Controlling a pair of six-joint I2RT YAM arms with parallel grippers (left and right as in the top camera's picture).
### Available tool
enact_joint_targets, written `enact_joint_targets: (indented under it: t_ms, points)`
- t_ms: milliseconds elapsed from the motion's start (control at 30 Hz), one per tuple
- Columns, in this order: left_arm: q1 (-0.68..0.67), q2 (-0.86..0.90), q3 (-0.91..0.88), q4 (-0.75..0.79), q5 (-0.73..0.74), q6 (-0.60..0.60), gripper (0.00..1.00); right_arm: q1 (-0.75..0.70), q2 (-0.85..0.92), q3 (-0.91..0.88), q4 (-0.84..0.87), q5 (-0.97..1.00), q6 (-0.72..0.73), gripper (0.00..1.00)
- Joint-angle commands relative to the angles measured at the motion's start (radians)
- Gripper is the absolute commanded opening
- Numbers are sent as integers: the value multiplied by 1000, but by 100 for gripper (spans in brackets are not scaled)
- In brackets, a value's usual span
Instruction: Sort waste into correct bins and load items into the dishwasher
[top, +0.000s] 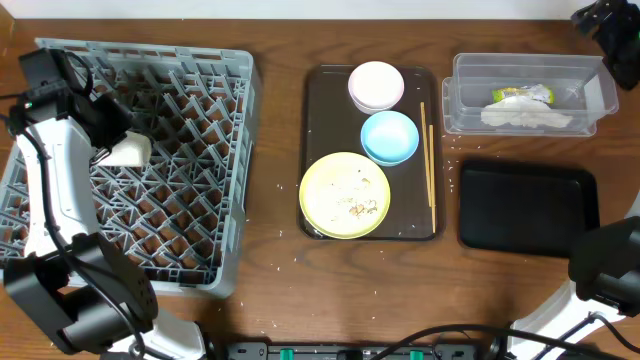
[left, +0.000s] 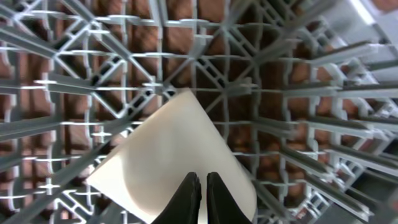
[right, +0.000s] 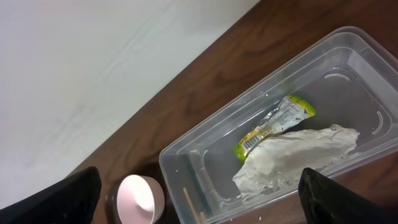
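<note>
**Small white cup** (left: 168, 155): tilted among the pegs of the grey dish rack (left: 298, 74), directly beneath and ahead of the left pincer (left: 203, 186)

**Left pincer:** jaws closed to a sliver, apparently pinching the cup's wall

**Step in hand, as I judge it:** loading the cup into the rack. The next move calls for letting go once the cup sits steady between pegs, then lifting straight clear

**Awaiting loading**, well off to that pincer's right on the brown serving tray (top: 315, 150): pink bowl (top: 376, 85), blue bowl (top: 389, 137), yellow plate (top: 344, 194) bearing crumbs, chopsticks (top: 427, 160)

**Right pincer** (right: 214, 196): spread wide, holding nothing, hanging above the clear tub (right: 186, 155); the wrapper (right: 273, 124) and napkin (right: 298, 155) lie inside, just below it
</note>
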Motion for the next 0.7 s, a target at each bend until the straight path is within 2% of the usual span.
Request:
enact_joint_targets:
  t_ms: [0,100,433,667]
  points:
    - [4,37,14,-7,-53,-2,8,-8,-18,2,-2,6,6,99]
    - [4,56,14,-6,-62,-1,8,-8,-18,2,-2,6,6,99]
    - [5,74,13,-6,-258,-2,8,-8,-18,2,-2,6,6,99]
    - [6,74,2,-6,-302,-2,8,-8,-18,2,-2,6,6,99]
